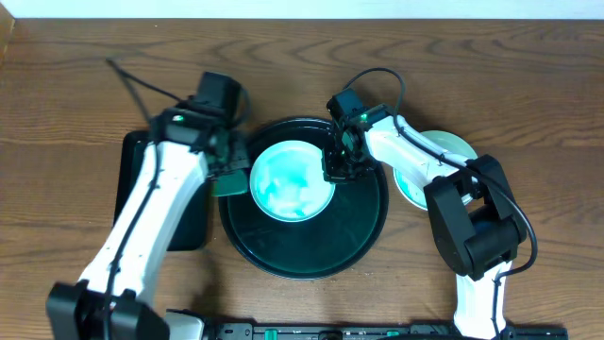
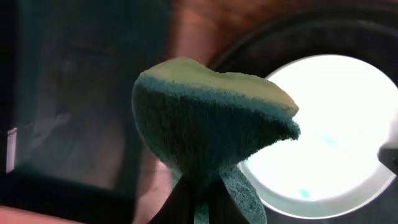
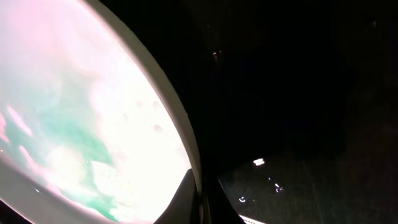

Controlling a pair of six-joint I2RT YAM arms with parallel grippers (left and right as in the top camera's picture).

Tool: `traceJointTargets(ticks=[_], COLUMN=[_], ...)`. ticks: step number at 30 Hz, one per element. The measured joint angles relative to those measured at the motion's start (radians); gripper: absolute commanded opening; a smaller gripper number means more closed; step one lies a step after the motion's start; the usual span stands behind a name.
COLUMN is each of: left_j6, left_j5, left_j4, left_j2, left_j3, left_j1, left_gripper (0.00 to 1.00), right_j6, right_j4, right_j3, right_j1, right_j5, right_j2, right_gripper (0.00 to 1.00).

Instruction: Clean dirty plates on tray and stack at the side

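Plate (image 1: pixel 291 179) rim pinched by right claw (image 1: pixel 337 169); left claw (image 1: pixel 226 178) clamps sponge (image 2: pixel 208 124).

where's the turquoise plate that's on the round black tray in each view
overhead: the plate lies about at the picture's centre, on the tray.
left wrist: on the right side, partly behind the green sponge.
right wrist: it fills the left half, its rim curving down to bottom centre.
shared landmark: the black tray floor around the plate.
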Motion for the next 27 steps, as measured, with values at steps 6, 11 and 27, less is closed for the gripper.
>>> traceJointTargets(ticks=[6, 11, 27], left_j6=[0.025, 0.043, 0.049], left_j5=[-0.01, -0.015, -0.02], left_j4=[-0.029, -0.03, -0.015], left_j2=[-0.005, -0.001, 0.002], left_j3=[-0.009, -0.024, -0.025], left_j1=[0.14, 0.245, 0.341], left_gripper=[0.07, 0.07, 0.07], right_j6=[-0.058, -0.091, -0.171], right_j4=[0.005, -0.01, -0.06], right_j3=[0.0, 0.0, 0.002], right_j1=[0.011, 0.068, 0.458], right_j5=[0.06, 0.273, 1.213], right_j2=[-0.019, -0.129, -0.27], right_gripper=[0.01, 0.01, 0.01])
